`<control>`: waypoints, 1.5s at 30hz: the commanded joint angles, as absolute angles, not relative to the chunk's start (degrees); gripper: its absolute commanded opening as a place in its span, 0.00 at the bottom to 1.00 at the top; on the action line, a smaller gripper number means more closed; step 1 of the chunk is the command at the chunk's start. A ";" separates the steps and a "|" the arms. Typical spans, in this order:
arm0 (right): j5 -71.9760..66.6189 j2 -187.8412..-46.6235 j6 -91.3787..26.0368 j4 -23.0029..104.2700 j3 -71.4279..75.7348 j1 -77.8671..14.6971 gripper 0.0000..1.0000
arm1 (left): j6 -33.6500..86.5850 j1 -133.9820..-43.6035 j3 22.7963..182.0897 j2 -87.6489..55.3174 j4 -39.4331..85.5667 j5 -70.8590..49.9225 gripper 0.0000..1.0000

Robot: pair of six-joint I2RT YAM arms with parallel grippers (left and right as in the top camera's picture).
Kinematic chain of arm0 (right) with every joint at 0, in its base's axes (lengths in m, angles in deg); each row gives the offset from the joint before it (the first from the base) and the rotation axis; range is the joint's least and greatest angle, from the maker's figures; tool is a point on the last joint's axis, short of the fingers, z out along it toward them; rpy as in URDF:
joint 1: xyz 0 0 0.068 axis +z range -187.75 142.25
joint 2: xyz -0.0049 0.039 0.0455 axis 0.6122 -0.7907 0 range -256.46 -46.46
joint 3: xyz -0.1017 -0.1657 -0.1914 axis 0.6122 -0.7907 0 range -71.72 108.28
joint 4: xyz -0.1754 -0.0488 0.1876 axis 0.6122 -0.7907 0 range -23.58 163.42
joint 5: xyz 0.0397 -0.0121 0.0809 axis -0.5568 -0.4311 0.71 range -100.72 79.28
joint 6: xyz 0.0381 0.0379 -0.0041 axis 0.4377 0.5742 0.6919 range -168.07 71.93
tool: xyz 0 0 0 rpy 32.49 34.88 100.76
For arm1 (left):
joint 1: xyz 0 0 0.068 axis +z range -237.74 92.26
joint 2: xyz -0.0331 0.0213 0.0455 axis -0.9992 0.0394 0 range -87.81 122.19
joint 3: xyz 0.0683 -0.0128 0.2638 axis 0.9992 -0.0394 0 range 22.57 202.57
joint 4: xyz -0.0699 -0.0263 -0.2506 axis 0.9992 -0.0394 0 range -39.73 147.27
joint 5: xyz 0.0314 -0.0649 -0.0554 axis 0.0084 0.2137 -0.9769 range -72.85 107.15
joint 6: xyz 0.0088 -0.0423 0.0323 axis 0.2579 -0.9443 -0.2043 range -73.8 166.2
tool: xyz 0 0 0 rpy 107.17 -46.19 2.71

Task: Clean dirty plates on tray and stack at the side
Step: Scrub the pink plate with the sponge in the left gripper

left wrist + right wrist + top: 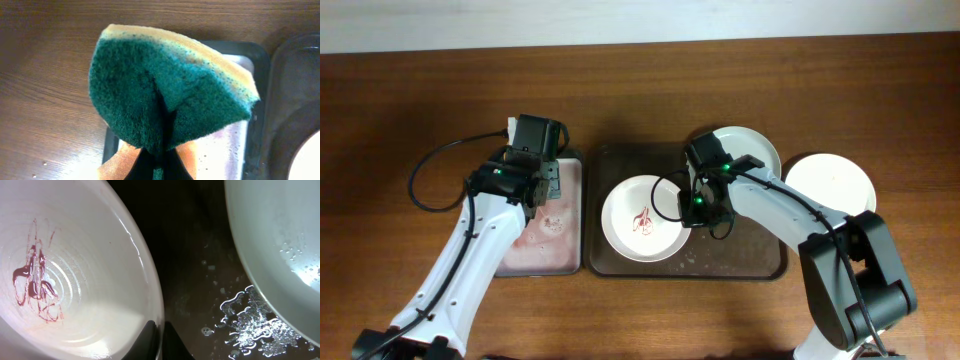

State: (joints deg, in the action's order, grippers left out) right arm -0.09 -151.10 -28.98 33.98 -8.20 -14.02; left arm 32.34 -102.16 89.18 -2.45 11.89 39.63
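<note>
The smeared plate (643, 217) lies on the left half of the brown tray (740, 250), with red scribbles in its centre. The right gripper (161, 342) is at this plate's right rim, and its jaws seem to pinch the rim, though the view is cut off there. A second plate (755, 148) rests over the tray's far right corner (it looks wet from the wrist view). A third plate (832, 183) sits on the table (420, 100) just beside the tray. The left gripper (550, 187) hangs over the small tray (535, 250), its jaws squeezing a folded green and yellow sponge (170, 95).
</note>
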 commanded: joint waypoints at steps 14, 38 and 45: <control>0.24 -151.95 -29.41 33.74 -8.57 -13.61 0.07 | 36.97 -91.45 87.69 7.04 9.88 -0.65 0.00; 0.24 -151.95 -29.41 33.52 -8.57 -13.61 0.07 | 18.37 -116.93 88.41 20.56 22.66 11.74 0.00; 0.24 -151.95 -29.39 33.10 -8.57 -13.61 0.07 | 19.31 -116.08 91.36 12.63 16.72 14.97 0.00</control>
State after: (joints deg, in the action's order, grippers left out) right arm 0.57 -151.12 -29.00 33.56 -8.20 -14.00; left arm 18.50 -117.11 89.59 17.70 17.22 12.55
